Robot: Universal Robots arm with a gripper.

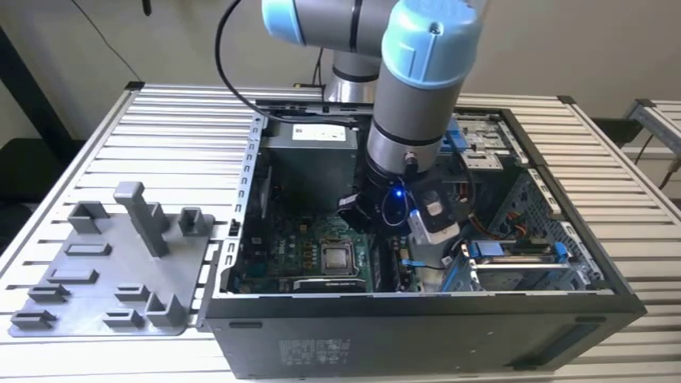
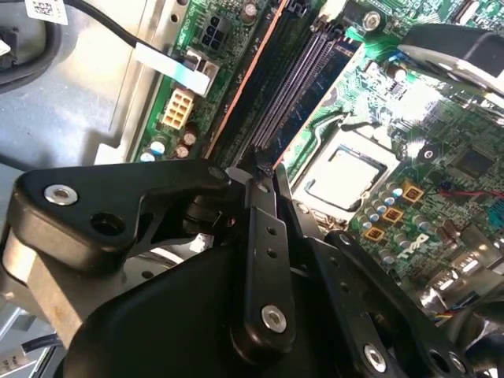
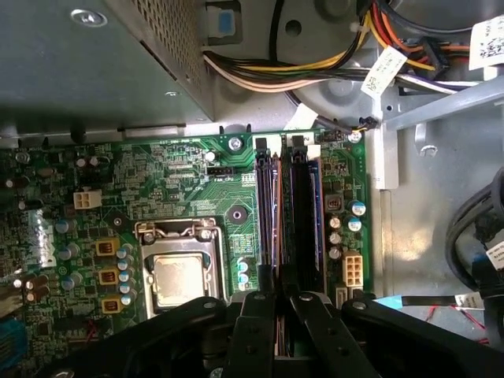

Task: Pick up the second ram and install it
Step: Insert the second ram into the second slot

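The second ram (image 3: 276,220) shows edge-on as a thin dark strip with an orange-brown edge, standing in a long memory slot on the green motherboard (image 3: 173,189). My gripper (image 3: 279,298) is down over the near end of that slot, its black fingers (image 3: 260,315) close together on either side of the strip. In the second wrist view the same fingertips (image 2: 253,189) meet at the end of the ram (image 2: 244,83). In the exterior view the arm (image 1: 410,120) reaches down into the open computer case (image 1: 426,307). Another stick (image 3: 303,213) stands in the neighbouring slot.
The processor socket (image 3: 177,276) lies beside the slots. A metal power supply box (image 3: 79,63) and a bundle of coloured cables (image 3: 315,71) sit beyond the slots' far end. The grey holder tray (image 1: 107,271) with upright posts lies on the slatted table at the exterior view's left.
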